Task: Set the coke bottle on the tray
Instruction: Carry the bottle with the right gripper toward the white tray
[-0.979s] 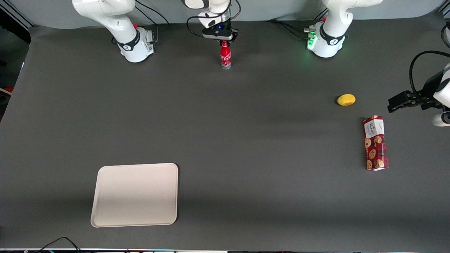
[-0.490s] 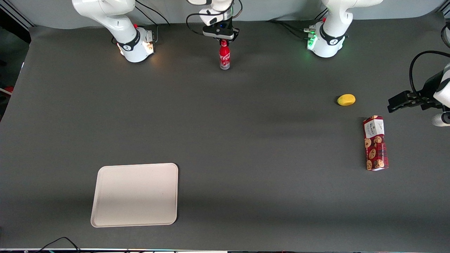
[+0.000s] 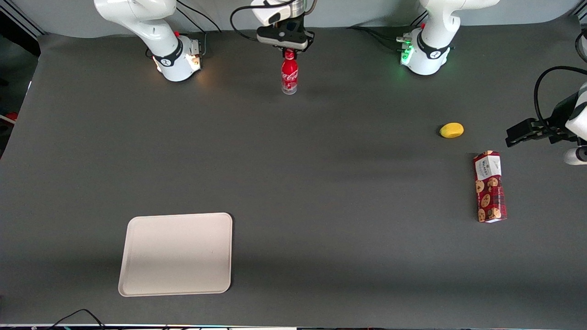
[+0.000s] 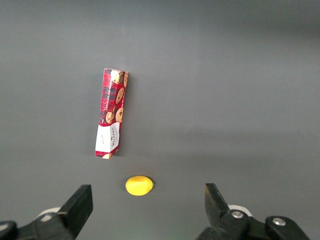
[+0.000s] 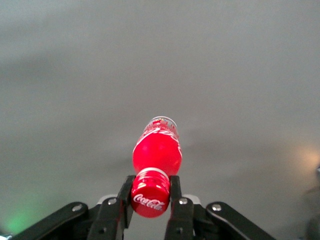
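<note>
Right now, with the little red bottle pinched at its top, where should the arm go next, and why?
Probably carry it toward the front camera, to the tray. The gripper is shut on the cap of the coke bottle, which hangs upright near the robot bases, while the tray lies much nearer the front camera, toward the left in the front view, with nothing on it.

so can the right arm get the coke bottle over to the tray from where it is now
Probably yes: the gripper is shut on the coke bottle at its cap, and the bare mat between it and the tray holds nothing; whether the arm stretches that far is uncertain.
</note>
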### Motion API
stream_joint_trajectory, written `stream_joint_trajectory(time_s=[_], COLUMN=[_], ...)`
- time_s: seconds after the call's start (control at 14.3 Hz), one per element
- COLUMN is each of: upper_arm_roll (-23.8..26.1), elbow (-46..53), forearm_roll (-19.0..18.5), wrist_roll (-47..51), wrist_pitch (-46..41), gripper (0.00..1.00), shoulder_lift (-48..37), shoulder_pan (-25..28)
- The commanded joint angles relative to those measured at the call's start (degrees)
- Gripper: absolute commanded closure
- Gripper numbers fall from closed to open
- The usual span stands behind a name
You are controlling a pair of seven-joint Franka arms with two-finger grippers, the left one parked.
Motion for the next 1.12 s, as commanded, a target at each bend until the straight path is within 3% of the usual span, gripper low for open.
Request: stream_joint_trajectory(time_s=[0.0, 0.21, 0.42, 0.63, 0.91, 1.05], upper_arm_roll=[-4.9, -14.2, -24.6, -36.5, -48.4, -54.5], elbow=[12.0, 21.1, 26.5, 26.9, 26.8, 26.6], forearm_roll=[-0.6, 2.4, 2.4, 2.3, 0.7, 0.6], wrist_roll=[-9.6, -23.5, -39.7, -57.4, -75.6, -85.7], wrist_pitch=[-11.4, -19.9, -24.6, -25.0, -23.3, -17.2], gripper=[0.82, 0.83, 0.82, 0.83, 0.82, 0.82], shoulder_lift=[2.8, 2.6, 2.3, 1.9, 5.5, 8.6], shoulder_pan=[0.6, 0.2, 0.2, 0.3, 0.2, 0.2])
